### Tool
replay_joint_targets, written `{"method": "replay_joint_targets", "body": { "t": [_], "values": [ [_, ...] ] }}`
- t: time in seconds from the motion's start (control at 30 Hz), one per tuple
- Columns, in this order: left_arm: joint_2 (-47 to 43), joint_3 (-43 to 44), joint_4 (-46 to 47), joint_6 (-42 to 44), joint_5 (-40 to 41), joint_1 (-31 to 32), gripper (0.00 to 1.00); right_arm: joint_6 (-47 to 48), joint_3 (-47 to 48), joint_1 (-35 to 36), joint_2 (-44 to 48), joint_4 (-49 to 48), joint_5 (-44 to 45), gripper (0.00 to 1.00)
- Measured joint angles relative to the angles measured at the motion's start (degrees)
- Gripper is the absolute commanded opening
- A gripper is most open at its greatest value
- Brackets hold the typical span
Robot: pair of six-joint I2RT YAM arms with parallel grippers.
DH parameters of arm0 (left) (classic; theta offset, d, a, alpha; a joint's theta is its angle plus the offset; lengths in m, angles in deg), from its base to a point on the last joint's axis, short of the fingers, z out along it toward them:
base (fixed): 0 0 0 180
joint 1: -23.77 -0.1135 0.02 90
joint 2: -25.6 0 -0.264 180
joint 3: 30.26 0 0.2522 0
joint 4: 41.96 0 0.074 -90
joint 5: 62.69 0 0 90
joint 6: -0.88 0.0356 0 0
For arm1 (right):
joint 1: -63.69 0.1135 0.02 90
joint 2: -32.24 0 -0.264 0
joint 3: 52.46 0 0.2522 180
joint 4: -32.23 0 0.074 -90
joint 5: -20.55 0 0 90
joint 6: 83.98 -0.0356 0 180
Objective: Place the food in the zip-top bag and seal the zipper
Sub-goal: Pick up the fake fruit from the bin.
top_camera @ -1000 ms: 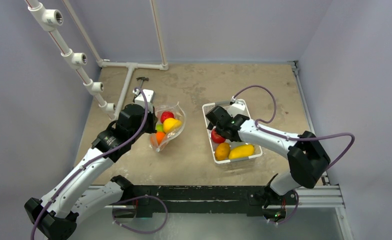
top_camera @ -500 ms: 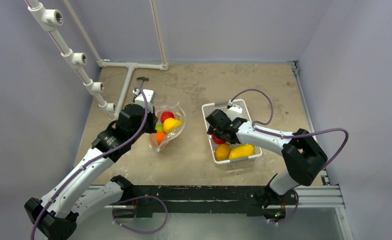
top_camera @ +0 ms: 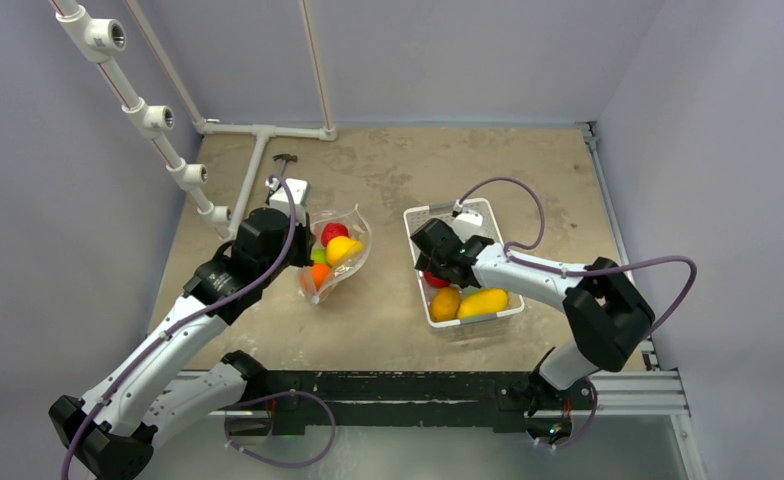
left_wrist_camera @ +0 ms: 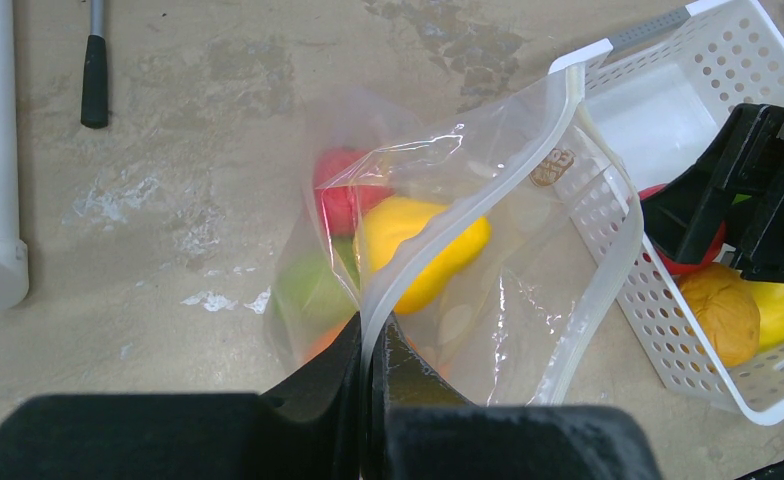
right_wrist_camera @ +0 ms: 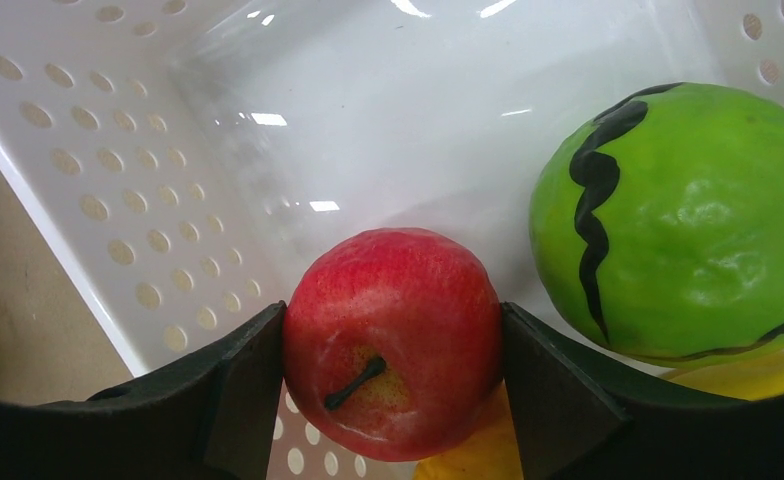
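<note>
The clear zip-top bag [top_camera: 340, 255] lies left of centre with its mouth open; it also shows in the left wrist view [left_wrist_camera: 488, 250]. Inside it lie a red fruit [left_wrist_camera: 343, 195], a yellow fruit [left_wrist_camera: 423, 245], a green one and an orange one. My left gripper [left_wrist_camera: 368, 345] is shut on the bag's zipper strip [left_wrist_camera: 448, 215] and holds the mouth up. My right gripper [right_wrist_camera: 393, 345] is down in the white basket [top_camera: 423, 218], shut on a red apple [right_wrist_camera: 393, 340]. A green fruit with a black stripe [right_wrist_camera: 683, 220] lies beside the apple. An orange fruit [top_camera: 445, 303] and a yellow fruit [top_camera: 483, 302] lie at the basket's near end.
A white pipe frame [top_camera: 258, 135] with fittings runs along the far left. A small black-handled tool [left_wrist_camera: 93, 65] lies on the table near it. A small white box [top_camera: 292, 192] sits on the left gripper. The basket's perforated wall [right_wrist_camera: 118, 200] is close to the right gripper's left finger.
The right gripper has moved a little down inside the basket, over the red apple. The left arm and the bag have not moved.
</note>
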Motion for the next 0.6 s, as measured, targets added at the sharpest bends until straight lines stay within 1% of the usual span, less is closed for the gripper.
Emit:
{"method": "replay_joint_targets", "body": {
  "t": [0.07, 0.1, 0.3, 0.6],
  "values": [
    [0.0, 0.0, 0.0, 0.0, 0.0, 0.0, 0.00, 0.2, 0.1, 0.0, 0.0, 0.1, 0.0, 0.03],
    [0.0, 0.0, 0.0, 0.0, 0.0, 0.0, 0.00, 0.3, 0.2, 0.0, 0.0, 0.3, 0.0, 0.00],
    [0.0, 0.0, 0.0, 0.0, 0.0, 0.0, 0.00, 0.9, 2.6, 0.0, 2.3, 2.4, 0.3, 0.00],
    [0.0, 0.0, 0.0, 0.0, 0.0, 0.0, 0.00, 3.4, 9.6, 0.0, 5.8, 3.2, 2.2, 0.00]
  ]
}}
